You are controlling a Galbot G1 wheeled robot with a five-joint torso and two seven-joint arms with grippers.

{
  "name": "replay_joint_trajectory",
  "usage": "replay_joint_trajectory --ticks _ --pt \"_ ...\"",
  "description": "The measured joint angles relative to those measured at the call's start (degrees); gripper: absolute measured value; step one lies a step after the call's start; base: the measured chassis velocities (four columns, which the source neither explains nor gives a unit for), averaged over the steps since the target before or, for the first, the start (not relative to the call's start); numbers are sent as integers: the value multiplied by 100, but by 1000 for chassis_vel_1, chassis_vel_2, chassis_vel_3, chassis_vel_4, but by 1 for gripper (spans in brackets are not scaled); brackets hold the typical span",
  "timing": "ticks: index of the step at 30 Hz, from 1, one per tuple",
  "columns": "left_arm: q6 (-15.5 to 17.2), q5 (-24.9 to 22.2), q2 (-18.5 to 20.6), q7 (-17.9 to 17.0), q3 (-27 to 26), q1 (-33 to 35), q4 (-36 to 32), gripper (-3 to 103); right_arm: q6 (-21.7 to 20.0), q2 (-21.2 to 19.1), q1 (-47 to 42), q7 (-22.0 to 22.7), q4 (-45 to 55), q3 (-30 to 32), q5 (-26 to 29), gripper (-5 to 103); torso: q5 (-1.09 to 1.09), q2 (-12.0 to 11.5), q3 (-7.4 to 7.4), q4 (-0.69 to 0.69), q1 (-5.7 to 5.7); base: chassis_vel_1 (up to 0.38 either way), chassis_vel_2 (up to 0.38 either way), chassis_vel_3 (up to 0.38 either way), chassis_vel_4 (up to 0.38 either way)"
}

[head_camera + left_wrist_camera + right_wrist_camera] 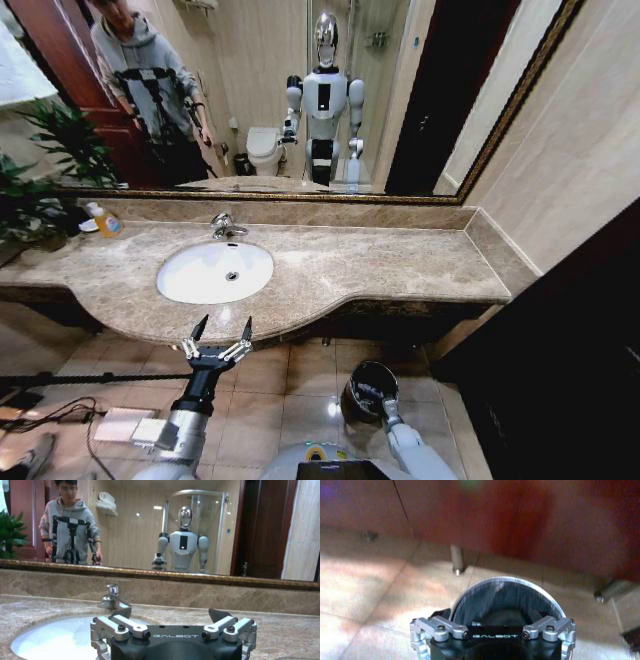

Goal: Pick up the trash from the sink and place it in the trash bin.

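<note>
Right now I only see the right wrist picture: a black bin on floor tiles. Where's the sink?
Observer: The sink is set in the marble counter, ahead and to the robot's left.
Operator: Where's my other tool?
Observer: The left tool hovers at the counter's front edge, just before the sink, fingers open.
Operator: What's next to the sink?
Observer: A soap bottle stands at the counter's back left, by the mirror.

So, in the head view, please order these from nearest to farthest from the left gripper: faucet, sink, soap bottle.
From the left gripper:
1. Sink, just beyond the fingertips.
2. Faucet, behind the basin.
3. Soap bottle, far left by the mirror.
</note>
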Motion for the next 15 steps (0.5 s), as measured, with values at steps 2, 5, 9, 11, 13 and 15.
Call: replay_joint_trajectory --ticks 2,5,9,11,13,15 --pt "0 0 0 -2 0 0 0 100 -20 -23 -150 -2 284 19 83 100 0 0 0 0 0 0 0 0 0" --pt "0 0 0 -1 0 0 0 100 60 -125 -691 122 1249 163 196 100 1 0 0 -1 -1 0 0 0 0" --pt "0 0 0 -1 0 0 0 100 82 -296 -1086 311 2068 227 600 100 -2 0 0 0 -1 0 0 0 0" --pt "0 0 0 0 0 0 0 100 -151 -368 -1508 428 2982 321 1193 100 1 1 0 -2 0 0 0 0 0" --pt "0 1 0 0 0 0 -1 100 -192 -380 -1623 464 3265 364 1307 100 1 0 0 0 0 0 0 0 0" --pt "0 0 0 -1 0 0 0 100 -257 -318 -2043 610 4314 573 1477 100 -1 1 0 -1 0 0 0 0 0"
